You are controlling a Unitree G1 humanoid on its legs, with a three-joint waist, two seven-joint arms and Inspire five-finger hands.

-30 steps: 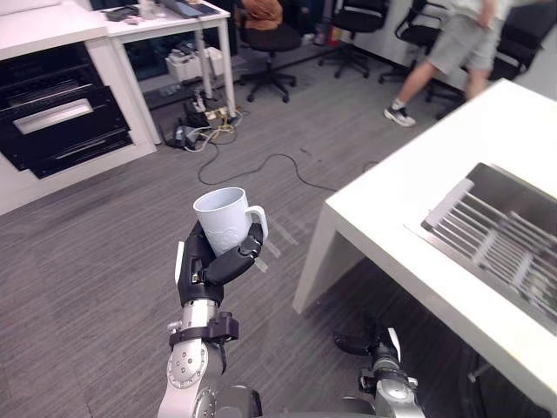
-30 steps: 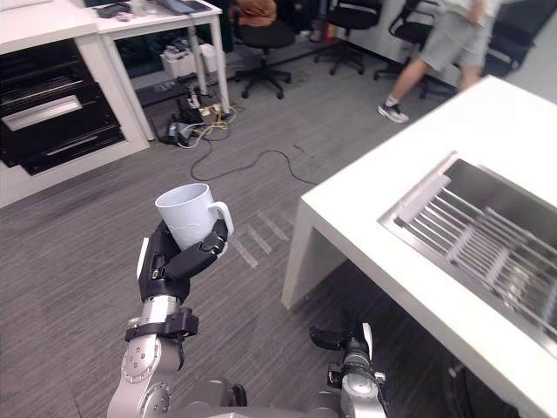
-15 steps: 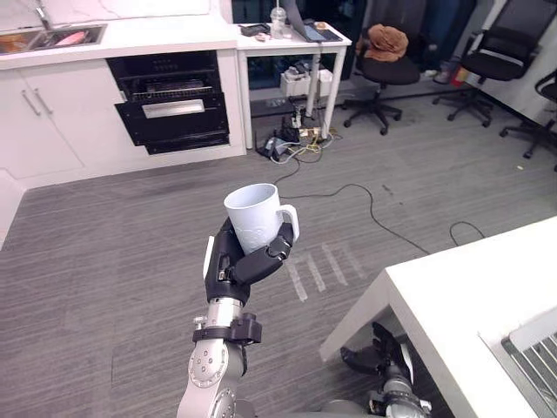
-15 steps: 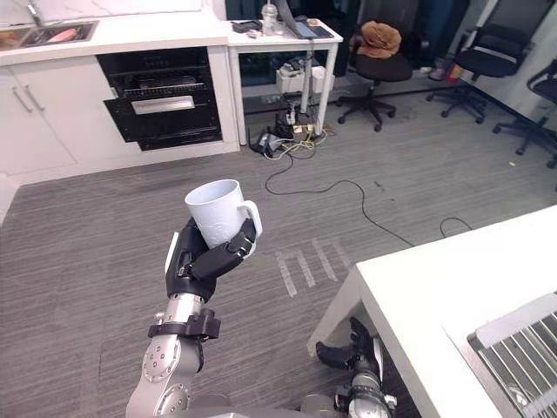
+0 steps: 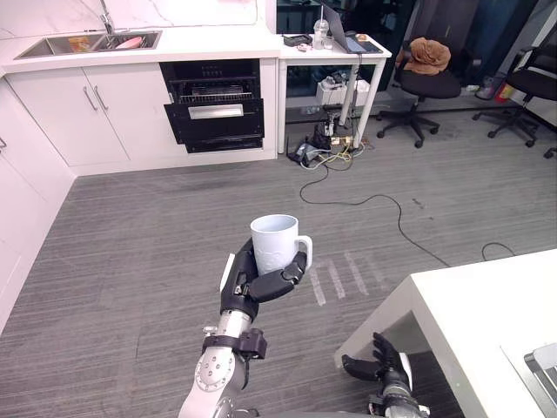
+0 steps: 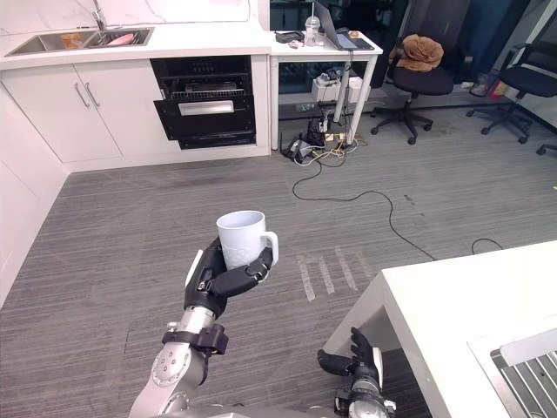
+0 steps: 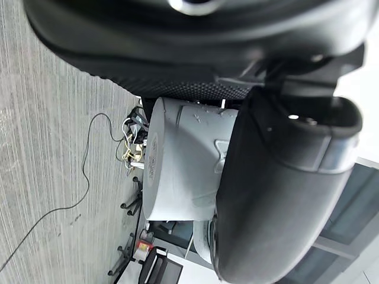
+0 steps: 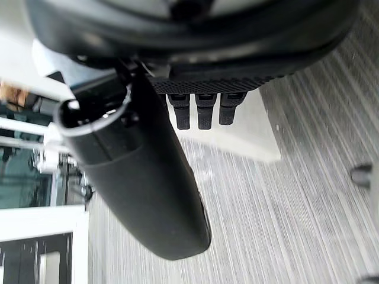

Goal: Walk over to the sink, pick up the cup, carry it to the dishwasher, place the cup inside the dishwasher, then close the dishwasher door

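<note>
The left hand (image 5: 246,289) is curled round the cup (image 5: 277,246) and holds it upright (mouth up, handle to the right) above the floor (image 5: 130,235). The dishwasher (image 5: 214,109) stands well apart, under the right end of the far counter (image 5: 200,39) — its racks show. The right hand (image 5: 384,370) hangs low by the table (image 5: 470,305) corner, fingers loosely spread, holding nothing.

Bright, even room light — only soft shadow beneath the white table (image 5: 470,300).

Open grey floor (image 5: 130,261) up to the dishwasher (image 5: 213,109); white table (image 5: 470,305) close on the right, cable (image 5: 344,204) beyond.
</note>
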